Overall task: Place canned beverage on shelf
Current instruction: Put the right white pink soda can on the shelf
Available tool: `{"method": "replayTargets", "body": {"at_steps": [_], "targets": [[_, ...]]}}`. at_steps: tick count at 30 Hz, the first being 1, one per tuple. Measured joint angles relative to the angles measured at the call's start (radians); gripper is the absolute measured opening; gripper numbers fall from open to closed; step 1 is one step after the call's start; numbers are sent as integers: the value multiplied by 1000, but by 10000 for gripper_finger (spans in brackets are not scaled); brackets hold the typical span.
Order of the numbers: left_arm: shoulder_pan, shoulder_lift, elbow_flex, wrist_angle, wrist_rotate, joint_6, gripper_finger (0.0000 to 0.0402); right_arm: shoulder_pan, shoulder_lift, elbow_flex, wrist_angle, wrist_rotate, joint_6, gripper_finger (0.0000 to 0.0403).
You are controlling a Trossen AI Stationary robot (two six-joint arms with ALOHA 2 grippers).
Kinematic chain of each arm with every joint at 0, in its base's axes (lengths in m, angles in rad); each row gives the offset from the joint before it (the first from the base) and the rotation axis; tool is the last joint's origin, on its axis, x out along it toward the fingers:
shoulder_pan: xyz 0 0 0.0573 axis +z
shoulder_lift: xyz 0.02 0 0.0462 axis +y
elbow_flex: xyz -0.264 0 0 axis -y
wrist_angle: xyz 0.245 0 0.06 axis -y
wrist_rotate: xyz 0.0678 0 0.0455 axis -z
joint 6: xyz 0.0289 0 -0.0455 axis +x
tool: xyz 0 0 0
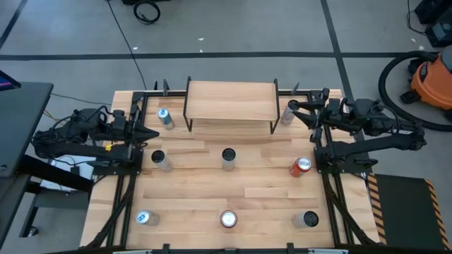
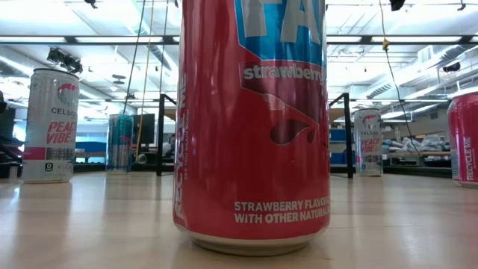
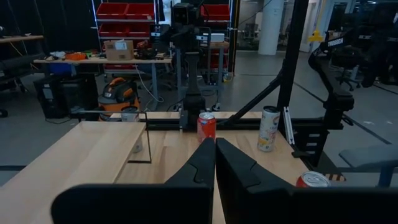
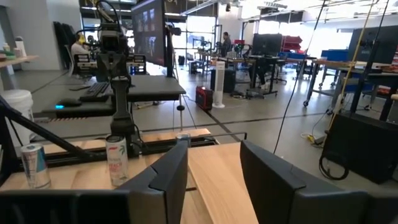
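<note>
The shelf [image 1: 231, 102], a light wooden board on thin black legs, stands at the table's far middle; its legs show in the low view [image 2: 160, 134]. Several cans stand upright on the table, among them a red can [image 1: 301, 166], a blue-topped can [image 1: 164, 118], a silver can [image 1: 288, 113] and a big red strawberry can close to the low camera [image 2: 254, 119]. My left gripper [image 1: 152, 134] is shut and empty at the table's left edge, its fingers together [image 3: 215, 142]. My right gripper [image 1: 302, 113] is open and empty at the far right, next to the silver can, its fingers apart [image 4: 214, 149].
More cans stand in a middle row [image 1: 228, 158] [image 1: 161, 161] and a near row [image 1: 146, 219] [image 1: 228, 219] [image 1: 308, 219]. Black frame rails [image 1: 328, 190] run along both side edges. An orange vacuum [image 1: 432, 77] stands on the floor beyond the right side.
</note>
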State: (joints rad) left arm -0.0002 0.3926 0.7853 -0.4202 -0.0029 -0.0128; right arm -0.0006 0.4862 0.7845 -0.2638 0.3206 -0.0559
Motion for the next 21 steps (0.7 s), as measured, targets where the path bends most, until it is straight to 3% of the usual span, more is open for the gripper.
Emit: {"method": "replayTargets", "body": {"at_steps": [14,21], "targets": [[0,0,0,-6,0,50,16,-2,0,0,6,-15,15,157],[0,0,0,-5,0,82,16,-2,0,0,-17,-63,75,198]]}}
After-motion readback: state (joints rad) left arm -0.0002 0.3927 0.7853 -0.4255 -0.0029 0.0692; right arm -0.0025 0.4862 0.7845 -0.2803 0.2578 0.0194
